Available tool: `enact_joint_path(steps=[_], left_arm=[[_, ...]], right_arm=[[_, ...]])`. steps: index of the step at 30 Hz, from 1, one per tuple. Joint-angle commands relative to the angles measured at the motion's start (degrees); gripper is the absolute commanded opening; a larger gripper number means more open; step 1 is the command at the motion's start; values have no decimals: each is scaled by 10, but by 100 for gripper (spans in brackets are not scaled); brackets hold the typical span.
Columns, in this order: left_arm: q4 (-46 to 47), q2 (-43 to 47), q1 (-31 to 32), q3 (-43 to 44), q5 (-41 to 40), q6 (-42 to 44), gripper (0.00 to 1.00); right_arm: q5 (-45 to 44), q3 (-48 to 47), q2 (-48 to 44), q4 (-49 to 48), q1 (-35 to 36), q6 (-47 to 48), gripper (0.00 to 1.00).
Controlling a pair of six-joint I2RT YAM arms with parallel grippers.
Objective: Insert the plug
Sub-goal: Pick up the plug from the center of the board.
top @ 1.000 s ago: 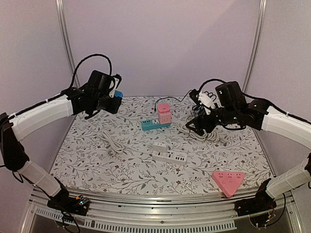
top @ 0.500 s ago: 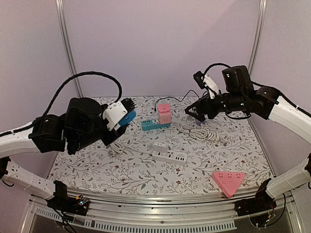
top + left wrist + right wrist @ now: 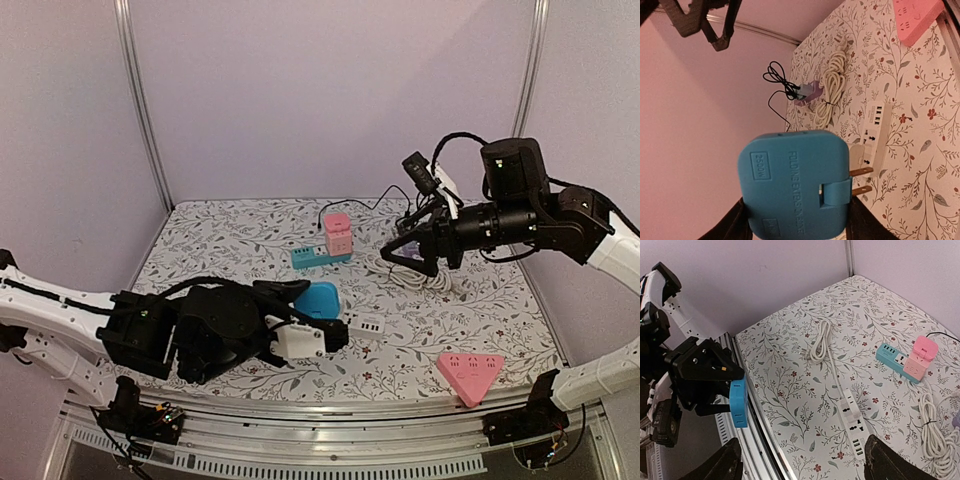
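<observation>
- Left gripper (image 3: 796,226) is pinching a blue square plastic plug adapter (image 3: 792,187) by two opposite edges. This is leaving its two brass prongs (image 3: 860,181) sticking out free, probably so they can enter a socket unobstructed.
- The plug is hanging in the air, high over the near edge of the floral-patterned table (image 3: 200,250). It is well away from the white rectangular power strip (image 3: 875,131), not touching it. Whether the prongs are lining up with a socket, cannot tell.
- Right gripper (image 3: 412,255) is hanging spread wide and gripping nothing, above the white coiled cable (image 3: 418,274). It is likely keeping out of the way.
- No box or tray is showing, and the sockets are the only receptacles.
  - The teal power strip (image 3: 312,257) is carrying a pink cube adapter (image 3: 338,233) at one end.
  - The white strip is carrying a white cube adapter at one end; its other sockets are looking unoccupied from the right wrist view.
  - The pink triangular power strip (image 3: 468,371) is lying apart, with nothing plugged in that I can see.
</observation>
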State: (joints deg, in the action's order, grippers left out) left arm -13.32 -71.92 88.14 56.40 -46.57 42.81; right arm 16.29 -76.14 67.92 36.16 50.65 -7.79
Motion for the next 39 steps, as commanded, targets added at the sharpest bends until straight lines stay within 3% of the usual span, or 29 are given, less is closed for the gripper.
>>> enact_joint_path(steps=[1,7,16,25,29,30,33,34,37,38,39], left_arm=[[83,-1,11,0,70,66,0],[110,-12,11,-8,81,77,0],[122,-37,11,-3,71,93,0],[155,-43,9,-3,55,98,0],[158,-38,6,-6,52,92,0],[159,-36,5,-6,51,88,0],[168,-24,0,-9,50,69,0],[172,-19,-1,-10,50,57,9],[172,6,-6,-20,73,7,89],[170,24,-6,-26,87,-13,98],[165,41,-7,-34,102,-38,99]], right_arm=[[78,40,-11,-27,11,-45,80],[107,87,-8,-84,74,-44,81],[103,104,33,-149,85,-73,73],[94,104,68,-140,90,-80,41],[108,103,73,-136,89,-74,15],[108,101,73,-133,90,-71,4],[97,101,64,-119,90,-59,0],[93,102,60,-118,90,-52,0],[85,103,40,-118,89,-35,0],[82,104,32,-118,89,-31,0],[81,104,24,-118,89,-25,0]])
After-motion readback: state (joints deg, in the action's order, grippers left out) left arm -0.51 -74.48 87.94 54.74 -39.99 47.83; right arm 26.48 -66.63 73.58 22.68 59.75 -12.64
